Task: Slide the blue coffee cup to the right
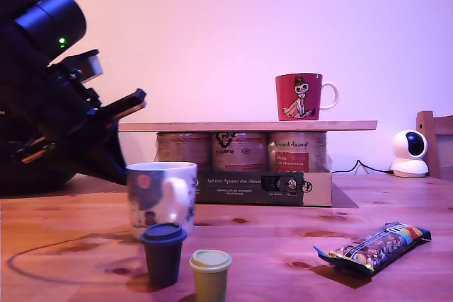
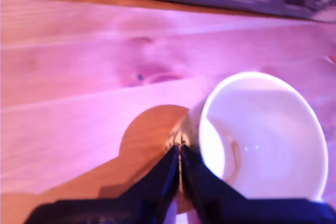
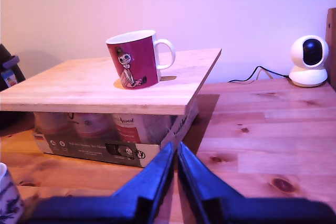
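The blue coffee cup [image 1: 161,196] is a large white mug with blue drawings and a pale pink circle. It stands on the wooden table [image 1: 283,238] towards the exterior view's left, its loop handle facing that view's camera. My first gripper [image 2: 180,148] is shut with nothing in it, and its tips rest against the outside wall of the cup [image 2: 262,140]. The first arm [image 1: 64,125] comes in from the exterior view's left, behind the cup. My second gripper [image 3: 175,150] is shut, empty and above the table, away from the cup, whose edge [image 3: 8,200] just shows.
A small dark lidded cup [image 1: 163,252] and a small olive lidded cup [image 1: 210,275] stand just in front of the mug. A snack bar [image 1: 373,247] lies at the exterior view's right. Behind, a red mug [image 1: 304,95] sits on a board [image 1: 248,126] over a box of cans [image 1: 262,187]. A white camera [image 1: 409,153] stands far right.
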Tool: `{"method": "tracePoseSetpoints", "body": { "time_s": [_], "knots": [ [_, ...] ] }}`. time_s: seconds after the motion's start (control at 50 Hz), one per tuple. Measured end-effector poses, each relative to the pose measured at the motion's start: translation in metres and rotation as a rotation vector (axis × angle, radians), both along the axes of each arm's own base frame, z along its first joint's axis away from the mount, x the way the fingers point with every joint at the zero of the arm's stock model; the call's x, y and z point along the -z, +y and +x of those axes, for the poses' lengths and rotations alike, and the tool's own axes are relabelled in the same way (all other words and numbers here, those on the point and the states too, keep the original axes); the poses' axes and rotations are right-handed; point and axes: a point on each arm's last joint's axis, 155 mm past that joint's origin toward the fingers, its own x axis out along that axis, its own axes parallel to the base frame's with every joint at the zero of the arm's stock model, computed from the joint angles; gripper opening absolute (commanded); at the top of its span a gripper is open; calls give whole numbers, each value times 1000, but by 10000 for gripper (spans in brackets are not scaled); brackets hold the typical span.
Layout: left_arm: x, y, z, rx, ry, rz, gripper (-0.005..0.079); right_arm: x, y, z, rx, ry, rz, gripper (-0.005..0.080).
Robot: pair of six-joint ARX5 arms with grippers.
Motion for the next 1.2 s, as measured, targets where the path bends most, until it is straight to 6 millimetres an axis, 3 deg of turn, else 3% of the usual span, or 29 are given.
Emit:
{"method": "tracePoseSetpoints", "body": {
  "time_s": [0.2, 0.42, 0.52, 0.66, 0.76, 0.88, 1.1, 1.2],
  "knots": [
    [-5, -15, -4, 37, -10, -5, -21, 0, 0, 0, -1, 0, 1, -12],
    [-31, -36, 8, 69, -75, -33, -20, -2, 0, 0, -2, -7, 3, -12],
    [-31, -45, 12, 85, -67, -33, -21, -2, 0, 0, -2, -7, 3, -12],
    [-12, -34, 19, 41, -49, 70, -21, -2, 1, 0, -6, -7, 3, -12],
    [-12, -28, 22, 28, -49, 86, -20, -2, 1, 0, -6, -7, 3, -12],
    [-31, -27, 34, 23, -77, 45, -20, -2, 3, -1, -17, -7, 4, -12],
    [-90, -44, 55, 51, -187, -45, -21, -2, 3, -1, -17, -7, 4, -12],
    [-90, -44, 51, 52, -180, -25, -20, -2, 3, -1, -17, -7, 4, -12]
  ]
}}
